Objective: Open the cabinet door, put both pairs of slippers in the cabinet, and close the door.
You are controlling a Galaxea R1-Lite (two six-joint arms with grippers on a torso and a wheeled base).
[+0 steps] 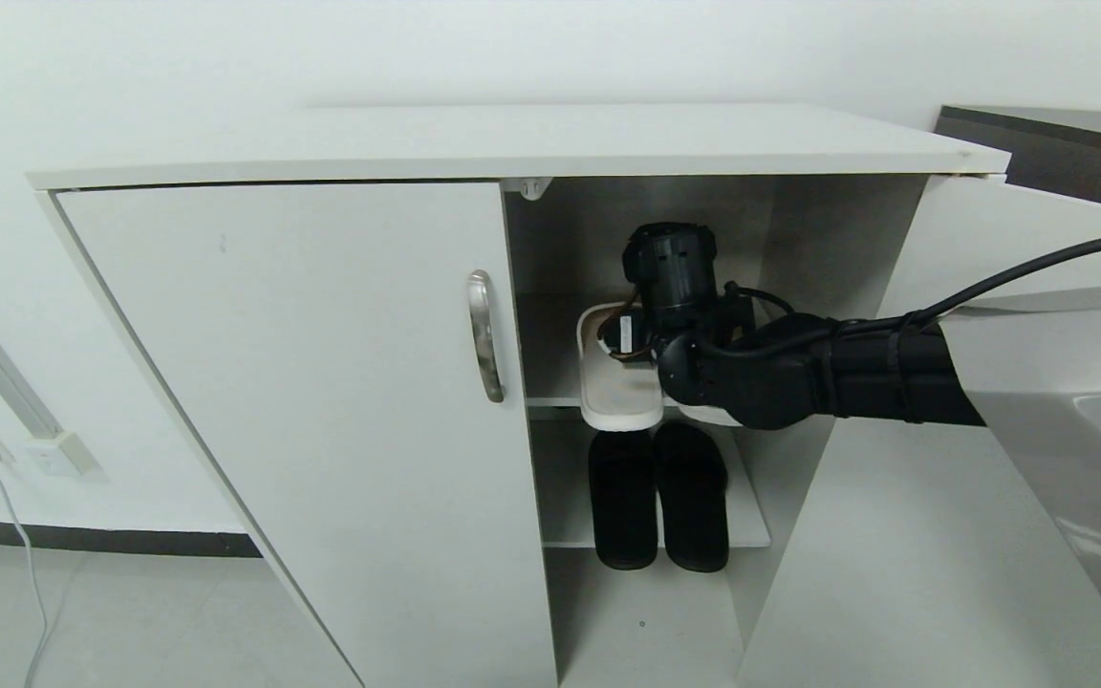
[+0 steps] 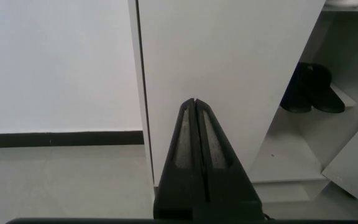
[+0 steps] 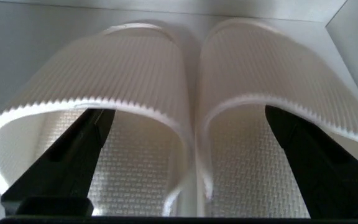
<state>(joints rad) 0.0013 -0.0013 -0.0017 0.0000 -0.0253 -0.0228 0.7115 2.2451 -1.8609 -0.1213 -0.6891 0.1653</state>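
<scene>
On the upper shelf of the white wooden cabinet [image 1: 512, 143] lay the white ribbed foam slippers [image 1: 615, 392], long axis front to back, toes inward; your right gripper [image 3: 186, 118] sat at their heels, fingers spread, one inside each strap; that arm lay level through the opening; your left gripper [image 2: 194, 143] hung outside, pressed together.

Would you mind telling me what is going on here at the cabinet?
The right gripper is inside the cabinet at the white slippers on the upper shelf, fingers spread, one inside each slipper. The black slippers already sit on the lower shelf. The right door stands open; the left gripper hangs shut outside, before the closed left door.
</scene>
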